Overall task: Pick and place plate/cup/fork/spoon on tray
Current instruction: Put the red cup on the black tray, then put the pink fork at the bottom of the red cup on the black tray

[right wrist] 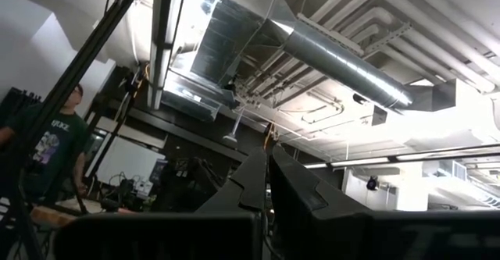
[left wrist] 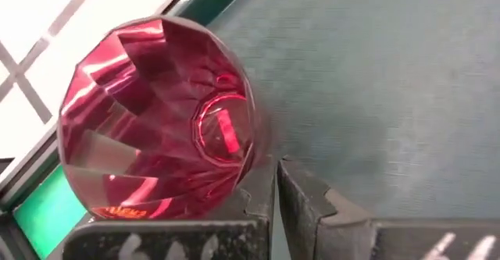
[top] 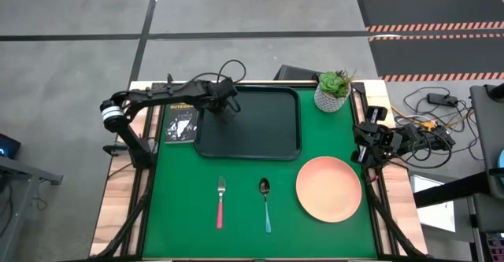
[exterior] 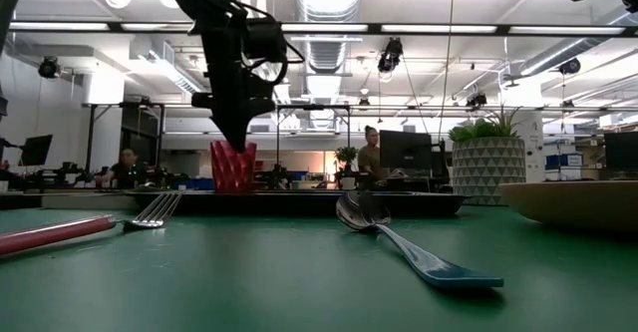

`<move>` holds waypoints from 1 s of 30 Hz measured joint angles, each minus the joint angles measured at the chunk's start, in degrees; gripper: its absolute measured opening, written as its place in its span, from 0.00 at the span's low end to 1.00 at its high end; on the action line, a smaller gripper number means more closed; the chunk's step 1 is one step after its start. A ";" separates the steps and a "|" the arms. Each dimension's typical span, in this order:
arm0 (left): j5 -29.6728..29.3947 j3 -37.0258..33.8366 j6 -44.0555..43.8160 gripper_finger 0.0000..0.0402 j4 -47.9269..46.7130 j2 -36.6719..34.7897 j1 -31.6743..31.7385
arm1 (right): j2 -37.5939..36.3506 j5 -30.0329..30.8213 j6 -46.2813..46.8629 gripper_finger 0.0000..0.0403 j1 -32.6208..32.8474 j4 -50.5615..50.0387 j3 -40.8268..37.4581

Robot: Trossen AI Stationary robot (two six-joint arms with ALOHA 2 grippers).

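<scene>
- Tray (top: 268, 140): rigid, raised rim; lies at the counter's (top: 181, 215) far side.
- Plate (top: 328, 188): wide, stiff, probably light; lies at the near right. Judged best gripped at the rim.
- Cup (exterior: 232, 166): faceted, glossy, likely slippery, possibly brittle; stands on the tray's far-left corner. Grip across the wall.
- Fork (top: 220, 202), spoon (top: 265, 203): thin, low; pinch the handles.
- Left end effector (left wrist: 276, 188): fingers pressed together beside the cup, holding nothing. The left wrist and low views show this; the high view hides the cup.
- Right end effector (right wrist: 268, 178): fingers together, parked at the right edge.
</scene>
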 joint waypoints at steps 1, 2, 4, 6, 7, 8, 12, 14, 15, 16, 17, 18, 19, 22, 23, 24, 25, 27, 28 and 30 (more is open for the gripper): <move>-0.38 -0.08 0.00 0.00 0.04 0.00 0.02 | 0.00 0.01 -0.07 0.02 -0.01 -0.01 0.00; -0.96 -0.13 0.00 0.00 0.14 0.00 0.02 | 0.00 0.02 -0.08 0.02 0.00 0.01 0.00; -3.20 -0.13 0.02 0.00 0.39 0.00 0.00 | 0.00 0.01 -0.14 0.02 -0.01 -0.01 0.00; -4.19 -0.13 0.02 0.00 0.39 0.00 0.02 | 0.00 0.01 -0.12 0.02 -0.02 -0.01 0.00; -4.31 -0.13 0.02 0.00 0.39 -0.04 0.04 | 0.00 0.00 -0.12 0.02 0.00 0.00 0.00; -4.39 -0.13 0.02 0.00 0.42 -0.07 0.09 | -0.01 0.00 -0.14 0.02 -0.01 -0.01 0.00; -4.44 -0.13 -0.78 0.00 0.70 -0.12 -1.61 | 0.00 0.02 -0.12 0.02 0.00 0.00 0.00; -4.41 -0.13 -1.80 0.00 0.75 -0.32 -3.94 | 0.00 0.00 -0.12 0.02 -0.01 -0.01 0.00; -4.41 -0.13 -2.04 0.00 0.87 -0.45 -5.39 | 0.00 0.02 -0.12 0.02 0.00 0.00 0.00; -4.41 -0.13 -2.10 0.00 1.05 -0.70 -7.02 | 0.00 0.00 -0.12 0.02 -0.01 0.02 0.00; -4.39 -0.13 -2.44 0.00 1.06 -1.09 -8.69 | 0.00 0.01 -0.12 0.02 0.00 -0.01 0.00; -4.39 -0.13 -3.18 0.00 1.04 -1.44 -10.47 | 0.00 0.01 -0.12 0.02 -0.02 -0.01 0.00; -4.39 -0.13 -4.11 0.00 1.13 -1.89 -12.32 | 0.00 0.02 0.07 0.02 0.00 0.02 0.00; -4.33 -0.13 -8.53 0.00 1.15 -3.47 -18.35 | 0.00 0.02 0.11 0.02 0.00 -0.01 0.00; -4.34 -0.13 -10.15 0.00 1.21 -3.86 -20.55 | 0.00 0.01 0.30 0.02 -0.02 -0.03 0.00; -4.33 -0.12 -11.64 0.00 1.25 -4.19 -22.64 | -0.01 0.00 0.50 0.02 -0.01 -0.03 0.00; -4.33 -0.11 -13.09 0.00 1.25 -4.33 -24.75 | 0.00 0.02 0.51 0.02 -0.01 -0.03 0.00; -4.33 -0.11 -15.56 0.00 1.25 -4.35 -29.01 | 0.00 0.00 0.53 0.02 -0.01 -0.03 0.00; -4.27 -0.11 -16.68 0.00 1.24 -4.35 -31.04 | 0.00 0.02 0.58 0.02 -0.01 -0.03 0.00; -4.24 -0.11 -19.10 0.00 1.27 -4.21 -34.93 | 0.00 0.02 1.29 0.02 -0.02 -0.03 0.00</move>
